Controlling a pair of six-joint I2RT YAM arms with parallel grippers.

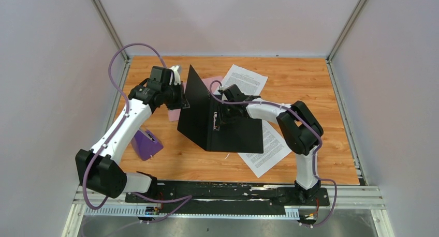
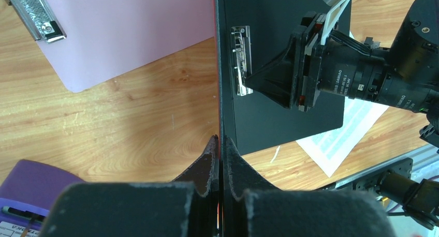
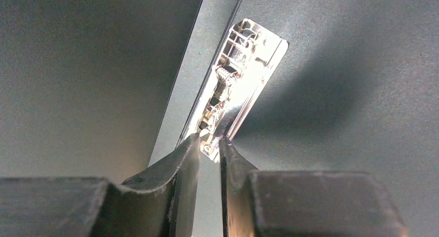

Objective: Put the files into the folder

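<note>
While left gripper (image 2: 219, 139) pinches folder (image 1: 233, 136) cover, right gripper (image 3: 209, 144) sits part open at clip (image 3: 243, 66) end; 2 files (image 1: 269, 151) partly hidden.

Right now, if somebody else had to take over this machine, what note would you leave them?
Left gripper: shut on the edge of the black folder's raised cover, holding it open.
Right gripper: part open at the end of the metal clip inside the folder.
Files: far sheet lies beyond the folder; near sheet lies partly under its flat half.
Done: folder opened.
Left: both sheets still need to go in.
</note>
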